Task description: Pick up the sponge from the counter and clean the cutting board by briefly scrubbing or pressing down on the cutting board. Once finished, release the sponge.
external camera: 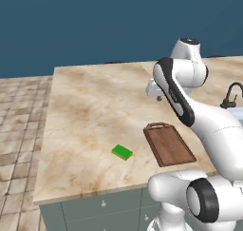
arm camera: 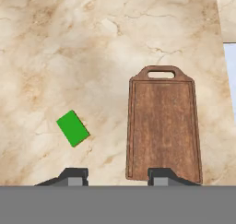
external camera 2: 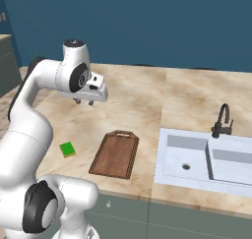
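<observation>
The cutting board lies flat on the counter. It is dark brown wood, and nothing sits on it. Its handle loop is at the end that points toward the blue wall, away from the front edge of the counter.

The sponge lies on the counter beside the cutting board, on the side away from the sink. It is close to the board but does not touch it; a strip of bare counter runs between them. The sponge is small and green on top, and it sits turned at a slant next to the straight long side of the board. In the right base view the sponge is nearer the front edge of the counter than the handle loop of the cutting board is.

The gripper hangs up in the air, high over the counter, short of the handle end of the board. It points down. In the hand view the gripper has its two dark fingertips spread wide apart, and nothing is between them. It touches neither the sponge nor the board.

The sink is on the other side of the cutting board, with a black tap behind it.
</observation>
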### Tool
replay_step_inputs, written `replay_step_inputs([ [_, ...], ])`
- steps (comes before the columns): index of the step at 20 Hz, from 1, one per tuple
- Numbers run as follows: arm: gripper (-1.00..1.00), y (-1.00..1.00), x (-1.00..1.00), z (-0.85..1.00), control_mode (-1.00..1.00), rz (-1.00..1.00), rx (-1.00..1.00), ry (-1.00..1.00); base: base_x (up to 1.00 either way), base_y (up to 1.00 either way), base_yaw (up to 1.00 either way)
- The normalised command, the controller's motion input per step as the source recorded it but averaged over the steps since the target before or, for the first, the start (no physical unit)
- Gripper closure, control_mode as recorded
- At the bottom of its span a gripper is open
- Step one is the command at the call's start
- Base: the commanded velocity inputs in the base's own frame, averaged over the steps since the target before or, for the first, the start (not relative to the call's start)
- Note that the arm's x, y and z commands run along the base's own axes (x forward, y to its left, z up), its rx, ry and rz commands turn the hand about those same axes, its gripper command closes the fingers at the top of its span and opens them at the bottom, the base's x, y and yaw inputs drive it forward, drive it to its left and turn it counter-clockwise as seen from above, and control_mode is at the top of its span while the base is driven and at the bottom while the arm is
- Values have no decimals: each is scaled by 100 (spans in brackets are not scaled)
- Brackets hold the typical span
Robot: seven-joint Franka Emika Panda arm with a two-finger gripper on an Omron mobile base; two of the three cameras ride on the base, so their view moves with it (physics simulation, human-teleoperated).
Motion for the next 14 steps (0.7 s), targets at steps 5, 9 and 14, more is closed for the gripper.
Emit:
replay_step_inputs([
  [5,-100,9,-10,-14,-100,0,0,0,0,0,0],
  [9,-100,17,-4,-34,-100,0,0,1,0,0,0],
  [14,-100,50,0,-84,-100,5,-11,11,0,0,0],
])
